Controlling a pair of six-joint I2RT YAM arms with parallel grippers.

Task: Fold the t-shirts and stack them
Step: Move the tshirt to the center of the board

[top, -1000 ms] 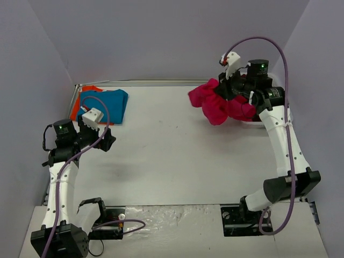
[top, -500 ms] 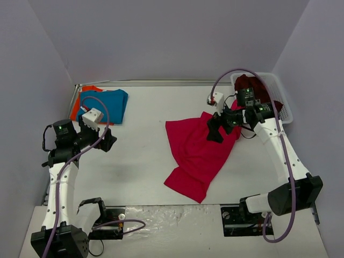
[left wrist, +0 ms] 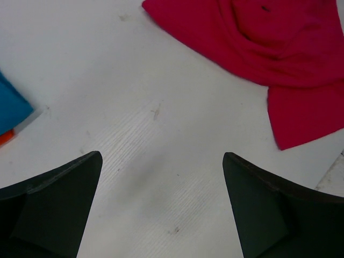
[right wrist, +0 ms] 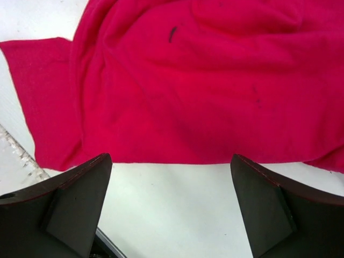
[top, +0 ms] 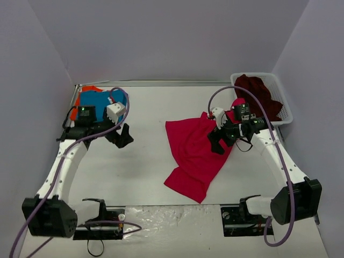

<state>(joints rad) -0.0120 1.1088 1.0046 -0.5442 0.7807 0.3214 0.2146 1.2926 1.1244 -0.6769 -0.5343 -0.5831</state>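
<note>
On the right half of the table, the crimson-pink t-shirt lies spread but not flat: it runs slantwise toward the near edge, with soft ridges across the upper part and one lower corner narrowed to a point. The right gripper hovers well above the shirt's right border, its jaws wide apart and nothing between them. The left gripper is also fully spread and empty, over bare table between this shirt and the blue t-shirt, which lies on the orange t-shirt in the far left corner. The dark maroon t-shirt sits in the white mesh basket. I judge that the shirt needs flattening first. The main danger is a pinch on the rumpled border that takes two layers at once, so a pull would drag the whole cloth instead of opening it. A fold made over those ridges would keep the creases and give an uneven piece for the stack. A pull toward the near edge could also let the pointed corner slip off the table.
</note>
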